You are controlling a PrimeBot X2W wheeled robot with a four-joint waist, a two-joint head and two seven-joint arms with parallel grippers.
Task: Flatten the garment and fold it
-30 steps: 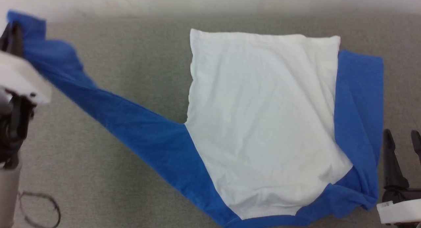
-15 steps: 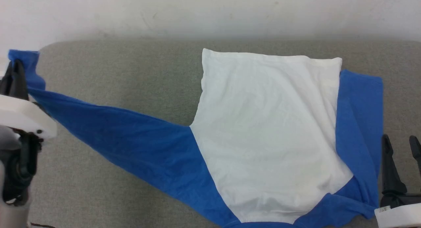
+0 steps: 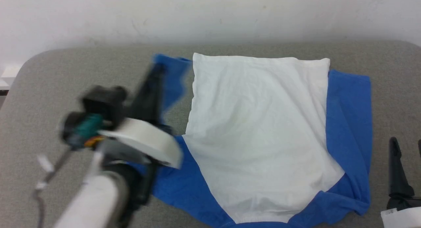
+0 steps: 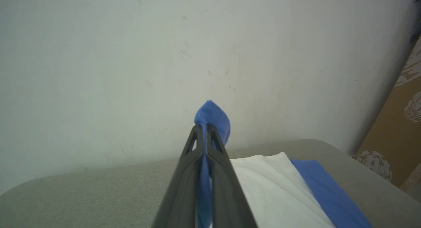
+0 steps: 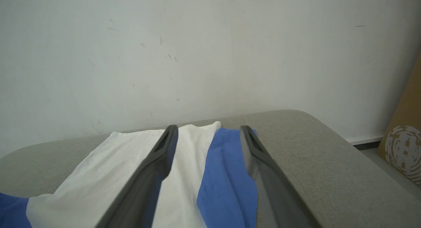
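1. My left gripper [image 4: 204, 126] is clamped together on a blue end of the shirt [image 3: 260, 132]. A tuft of blue cloth sticks out past its tips, and more runs down between the fingers.
2. In the head view this gripper is blurred, above the grey counter [image 3: 65, 73]. Blue cloth shows at its tips and again under its wrist.
3. The shirt's white panel lies on the counter just right of my left gripper, lightly wrinkled. A blue band runs along the panel's far side from that gripper, and more blue borders the near edge.
4. My right gripper [image 5: 209, 129] has its fingers wide apart and holds nothing.
5. The blue band lies ahead of my right gripper and slightly to its left. The fingers do not touch it.
6. A pale wall [image 3: 210, 14] rises beyond both grippers, at the counter's far edge.
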